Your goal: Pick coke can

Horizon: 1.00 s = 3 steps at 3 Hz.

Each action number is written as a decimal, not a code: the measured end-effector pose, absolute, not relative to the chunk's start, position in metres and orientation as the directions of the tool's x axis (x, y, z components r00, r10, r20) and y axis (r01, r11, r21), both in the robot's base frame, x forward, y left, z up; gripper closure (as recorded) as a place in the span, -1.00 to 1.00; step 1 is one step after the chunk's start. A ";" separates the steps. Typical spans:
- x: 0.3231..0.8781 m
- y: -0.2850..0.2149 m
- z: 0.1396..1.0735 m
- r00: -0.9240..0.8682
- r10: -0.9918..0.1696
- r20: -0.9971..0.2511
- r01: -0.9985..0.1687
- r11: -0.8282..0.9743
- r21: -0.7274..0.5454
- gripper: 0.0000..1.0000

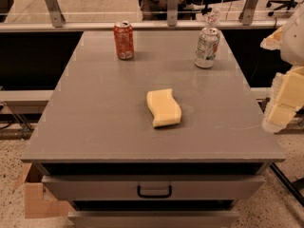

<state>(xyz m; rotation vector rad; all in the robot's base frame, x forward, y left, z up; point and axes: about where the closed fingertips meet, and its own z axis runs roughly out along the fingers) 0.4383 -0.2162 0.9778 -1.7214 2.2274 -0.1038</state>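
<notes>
The coke can [123, 41], red-orange with white lettering and a silver top, stands upright at the far left of the grey cabinet top [104, 118]. My gripper [280, 109] hangs at the right edge of the view, beyond the right side of the cabinet top, far from the can. It holds nothing that I can see.
A white-silver can with green marks [207, 47] stands at the far right of the top. A yellow sponge [164, 108] lies near the middle. Drawers with a black handle [154, 191] are below the front edge. A cardboard box [38, 201] sits on the floor at the left. A glass railing [152, 25] runs behind.
</notes>
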 end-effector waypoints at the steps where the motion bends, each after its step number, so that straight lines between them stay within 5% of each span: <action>1: 0.438 -0.216 0.978 -0.220 -0.953 -0.208 -0.929 0.270 -0.252 -1.00; 3: 0.479 -0.178 0.968 -0.229 -0.840 -0.492 -0.900 0.375 -0.222 -1.00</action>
